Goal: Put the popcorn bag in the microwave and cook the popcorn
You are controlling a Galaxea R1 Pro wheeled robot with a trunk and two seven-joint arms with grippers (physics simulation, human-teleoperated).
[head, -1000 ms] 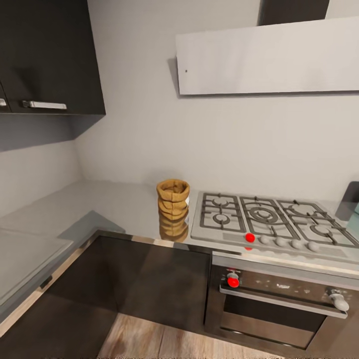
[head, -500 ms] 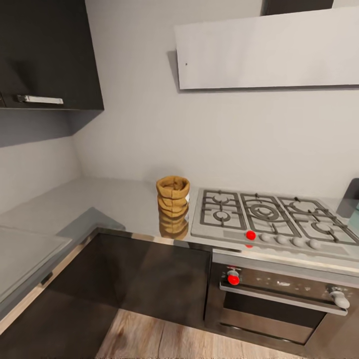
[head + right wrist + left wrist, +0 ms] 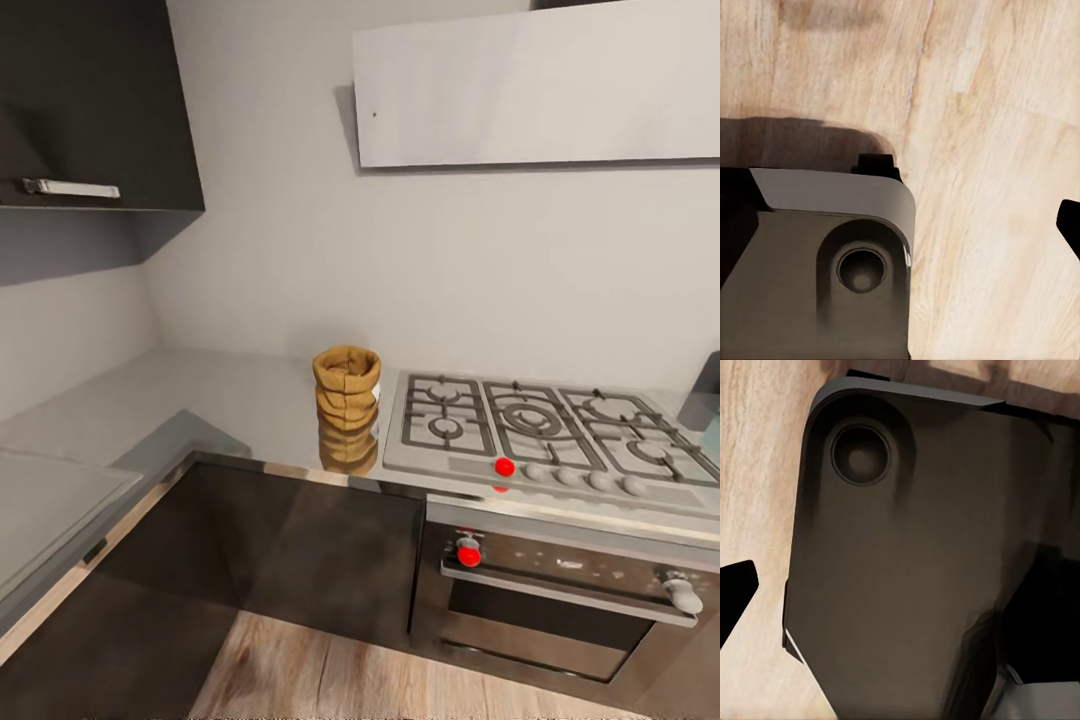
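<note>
Head view: the popcorn bag (image 3: 347, 388), a crumpled tan sack with its rolled rim open, stands upright on the countertop (image 3: 230, 400), just beside the gas hob (image 3: 540, 430) on the side away from the oven's far knob. The bag's reflection lies on the steel in front of it. Nothing touches the bag. Below the hob, the built-in oven (image 3: 560, 610) shows a red knob (image 3: 468, 551) on the bag's side and a grey one toward the other end. A pale panel (image 3: 540, 90) hangs on the wall above the hob, and a dark wall cabinet (image 3: 95, 100) with a steel handle hangs over the counter's corner run, well apart from the bag. At the picture's edge beyond the hob, a pale-blue sliver, too little to identify.

Left wrist view: the robot's dark base (image 3: 915, 562) over wood floor (image 3: 757, 472); a black tip (image 3: 733, 592) at the edge may be a finger, so I cannot tell how the left jaws stand.

Right wrist view: the same base and floor, one black tip (image 3: 1071, 225) at the edge; the right jaws' state cannot be told either.
</note>
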